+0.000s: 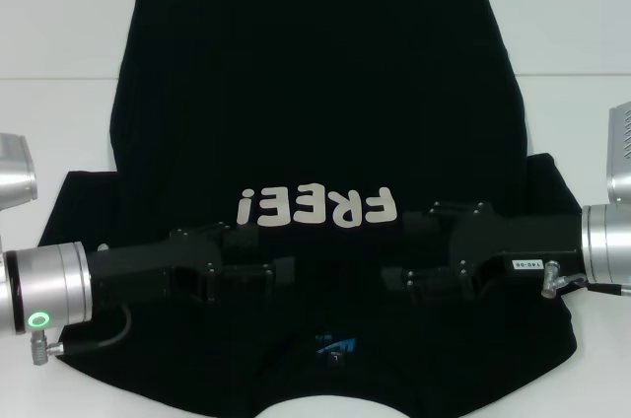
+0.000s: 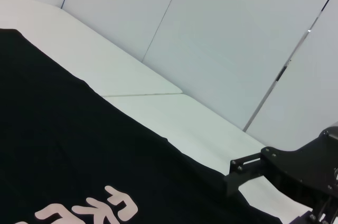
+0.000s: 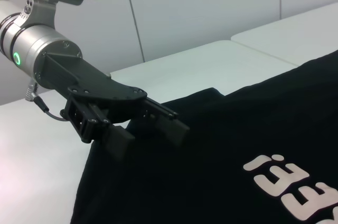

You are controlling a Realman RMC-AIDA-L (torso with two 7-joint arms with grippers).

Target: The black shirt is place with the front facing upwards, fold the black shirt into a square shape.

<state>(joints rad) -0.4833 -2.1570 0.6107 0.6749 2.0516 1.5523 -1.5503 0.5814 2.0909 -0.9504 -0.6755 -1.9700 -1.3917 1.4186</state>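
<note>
The black shirt (image 1: 315, 112) is limp, light cloth; pinch both shoulder seams near 6 o'clock. Left pincer (image 1: 281, 272) has its fingers apart, and so does the right pincer (image 1: 394, 250)

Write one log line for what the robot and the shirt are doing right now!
black shirt: flat, front up, unfolded | left hand: open, above the chest, below the letters | right hand: above the chest, facing left hand | nothing held

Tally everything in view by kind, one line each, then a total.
Black shirt: 1
Pincers: 2, the left pincer and the right pincer, both open above the shirt
White tables: 2, butted together
Total: 5
</note>
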